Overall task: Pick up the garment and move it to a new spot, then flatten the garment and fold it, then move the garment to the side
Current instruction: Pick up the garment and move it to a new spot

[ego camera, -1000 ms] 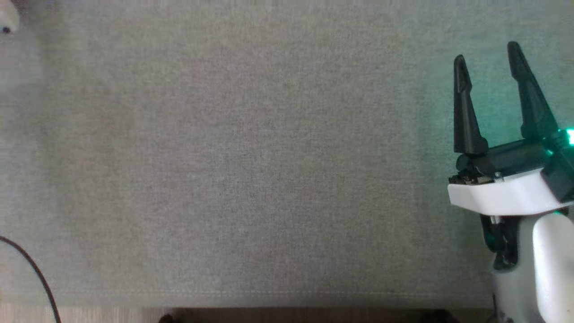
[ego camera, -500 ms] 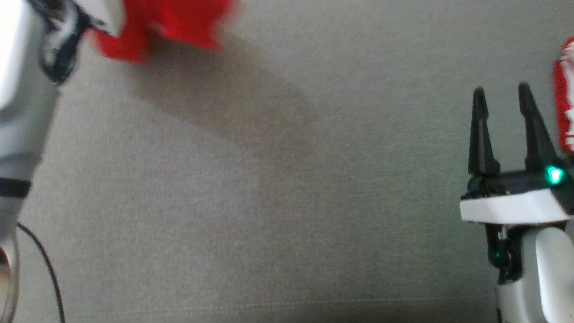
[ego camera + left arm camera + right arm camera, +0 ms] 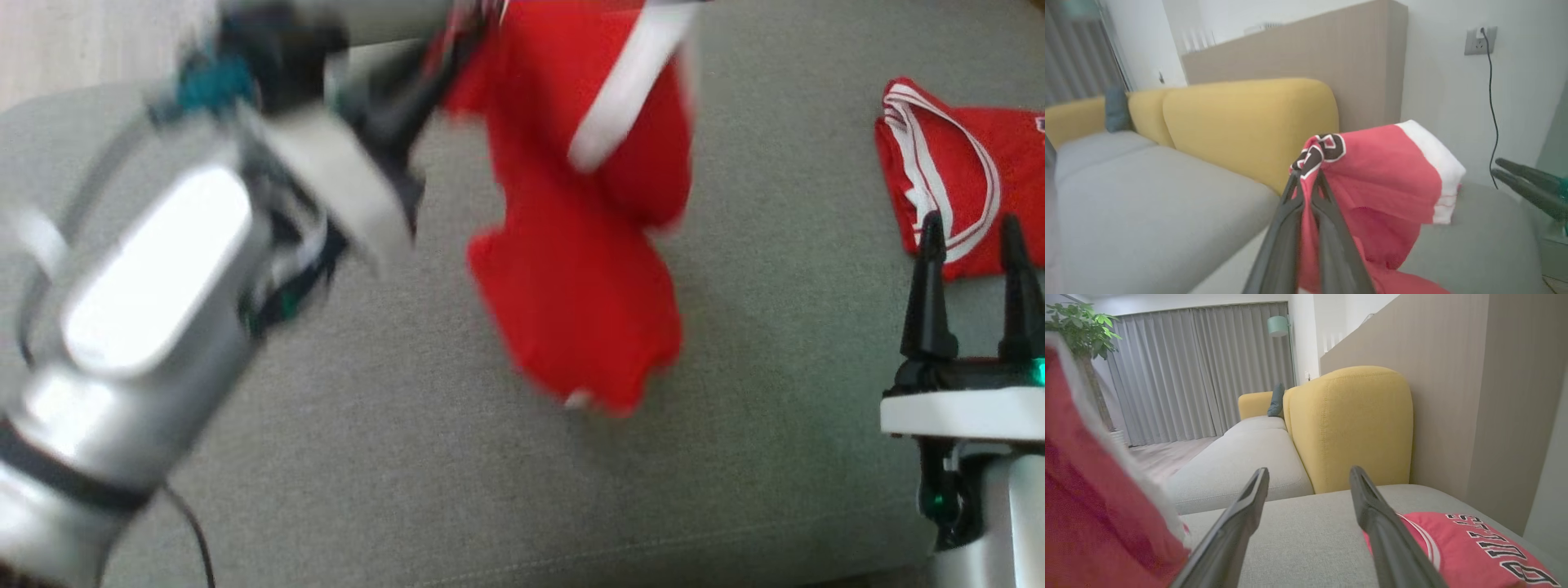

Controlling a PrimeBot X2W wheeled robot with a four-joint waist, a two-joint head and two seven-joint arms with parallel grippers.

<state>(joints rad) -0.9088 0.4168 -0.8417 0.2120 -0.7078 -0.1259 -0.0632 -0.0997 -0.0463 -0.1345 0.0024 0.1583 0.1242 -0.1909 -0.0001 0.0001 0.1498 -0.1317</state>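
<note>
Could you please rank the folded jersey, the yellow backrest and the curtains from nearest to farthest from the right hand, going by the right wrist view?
1. The folded jersey, on the seat beside the right hand.
2. The yellow backrest, ahead past the seat.
3. The curtains, across the room, upper left.

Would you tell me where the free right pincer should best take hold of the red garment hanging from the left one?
Probably its lower edge, approached from the robot's right. The red garment dangles lengthwise from the shut left pincer pinching its top, so the bottom hangs loose, and the open right pincer stands to that side.
</note>
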